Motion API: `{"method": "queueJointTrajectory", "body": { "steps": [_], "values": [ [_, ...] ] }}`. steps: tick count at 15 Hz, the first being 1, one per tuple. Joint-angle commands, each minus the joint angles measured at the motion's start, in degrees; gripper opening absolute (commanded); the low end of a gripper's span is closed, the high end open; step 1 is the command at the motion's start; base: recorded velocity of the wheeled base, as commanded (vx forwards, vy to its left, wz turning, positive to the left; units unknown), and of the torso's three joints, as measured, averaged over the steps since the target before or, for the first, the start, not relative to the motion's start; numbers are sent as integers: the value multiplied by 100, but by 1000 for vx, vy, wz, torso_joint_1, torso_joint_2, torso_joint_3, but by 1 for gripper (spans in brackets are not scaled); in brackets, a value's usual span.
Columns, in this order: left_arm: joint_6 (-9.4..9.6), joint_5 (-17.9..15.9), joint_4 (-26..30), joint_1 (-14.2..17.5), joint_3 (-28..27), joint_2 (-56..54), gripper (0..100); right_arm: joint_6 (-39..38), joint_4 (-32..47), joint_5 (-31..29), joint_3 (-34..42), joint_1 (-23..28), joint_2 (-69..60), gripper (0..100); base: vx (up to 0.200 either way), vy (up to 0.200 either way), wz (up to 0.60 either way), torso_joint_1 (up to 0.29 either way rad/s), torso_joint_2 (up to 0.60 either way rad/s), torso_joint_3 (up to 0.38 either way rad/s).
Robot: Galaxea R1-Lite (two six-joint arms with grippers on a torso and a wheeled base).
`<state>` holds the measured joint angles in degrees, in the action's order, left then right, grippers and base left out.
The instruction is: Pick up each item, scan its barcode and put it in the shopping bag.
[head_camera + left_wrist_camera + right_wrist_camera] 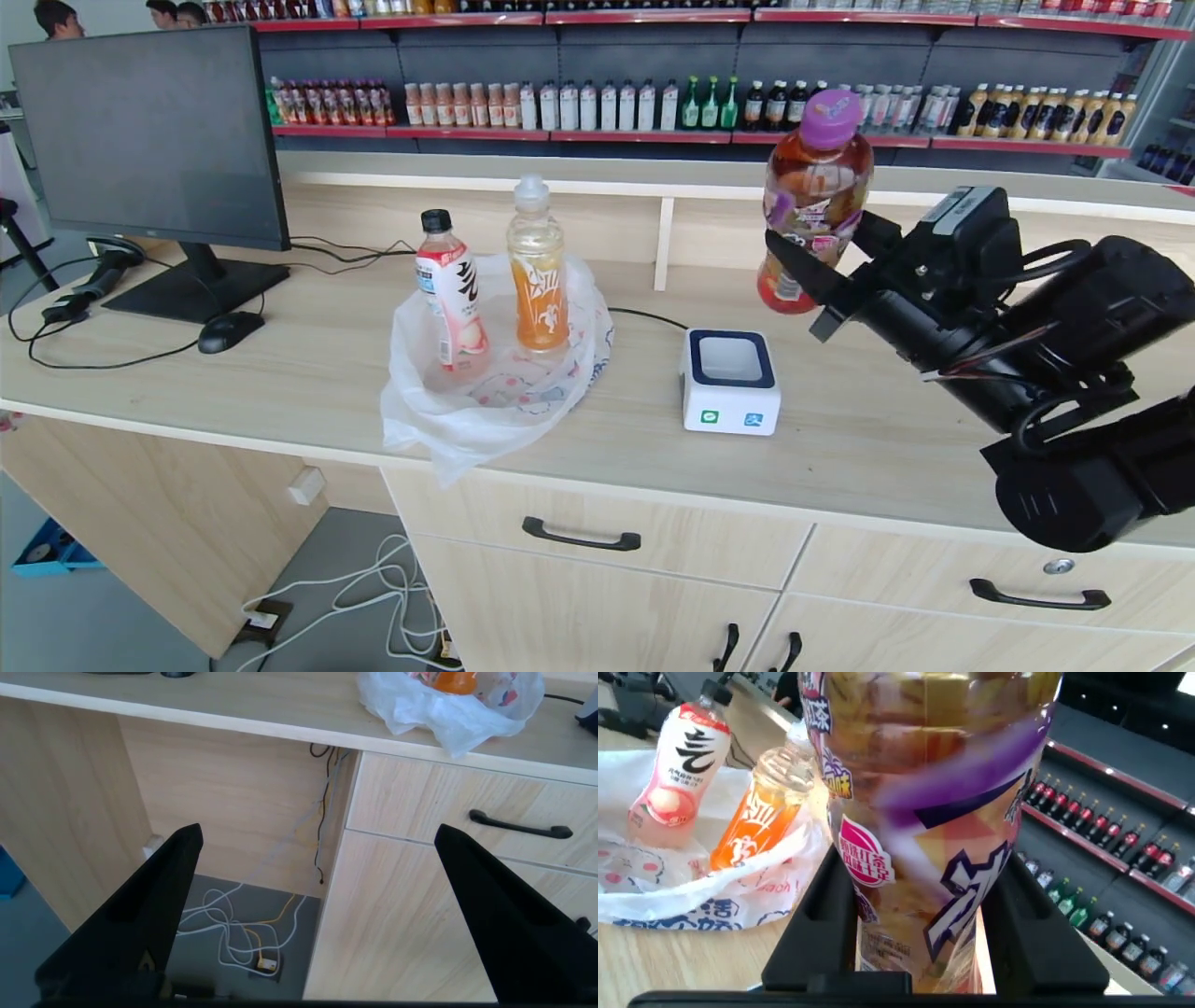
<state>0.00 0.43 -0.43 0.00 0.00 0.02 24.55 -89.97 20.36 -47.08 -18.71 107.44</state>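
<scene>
gripping the purple-capped bottle (817, 201), the right gripper (822, 271) is holding it above the counter (887, 420) beside the scanner (730, 381); the left gripper (318, 833) is hanging open below; two bottles (539, 271) are standing in the shopping bag (495, 401).

Head overview, right wrist toward bag (439, 425)

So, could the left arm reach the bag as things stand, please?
Probably not directly: the left claw hangs open below the counter edge, with the bag up on top; it must rise first.
</scene>
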Motion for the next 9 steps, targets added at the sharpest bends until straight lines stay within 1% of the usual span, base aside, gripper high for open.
{"method": "queueJointTrajectory", "body": {
  "steps": [1, 2, 3, 6, 8, 9],
  "values": [
    [0, 1, -1, 0, 0, 6, 100, -381, -3, -638, 76, -150, -460, 0, 0, 0, 0, 0, 0, 0],
    [0, 1, -1, 0, 0, -2, 100, -539, -3, -920, 85, -159, -478, 0, 0, 0, 0, 0, 0, 0],
    [0, 1, -1, 0, 0, -2, 100, -1031, -3, -1289, 67, -168, -539, 0, 0, 0, 0, 0, 0, 0],
    [0, 1, -1, 0, 0, 6, 100, -1321, -3, -1289, 41, -203, -654, 0, 0, 0, 0, 0, 0, 0],
    [0, 1, -1, 0, 0, 6, 100, -1638, -3, -1350, 94, -396, -689, 0, 0, 0, 0, 0, 0, 0],
    [0, 1, -1, 0, 0, -2, 100, -1743, -3, -1394, -3, -440, -671, 0, 0, 0, 0, 0, 0, 0]
  ]
}}
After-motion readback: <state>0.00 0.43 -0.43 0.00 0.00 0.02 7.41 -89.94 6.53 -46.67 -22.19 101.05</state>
